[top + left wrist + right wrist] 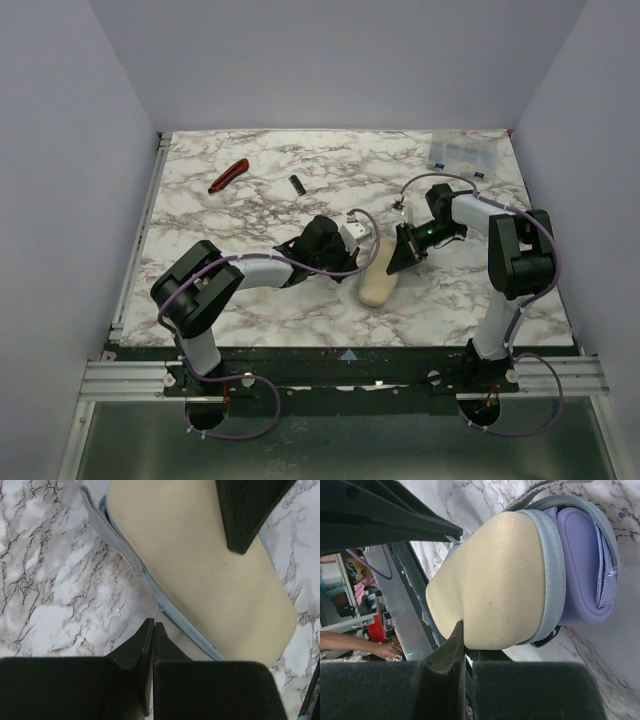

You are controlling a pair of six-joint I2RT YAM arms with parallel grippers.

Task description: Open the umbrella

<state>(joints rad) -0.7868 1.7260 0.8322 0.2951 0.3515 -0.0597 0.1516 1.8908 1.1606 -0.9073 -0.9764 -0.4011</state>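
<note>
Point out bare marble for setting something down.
Bare: far middle between the small black item and the clear box; near strip between the cream pouch and the table edge. Crowded: the centre, where left pincer and right pincer sit at the pouch.

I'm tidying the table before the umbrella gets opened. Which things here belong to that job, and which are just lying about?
Belongs to the job:
- umbrella, tucked inside the beige zip case
- left gripper and right gripper, both shut at the case

Just lying about:
- red-and-black tool
- small black object
- clear plastic box
</note>
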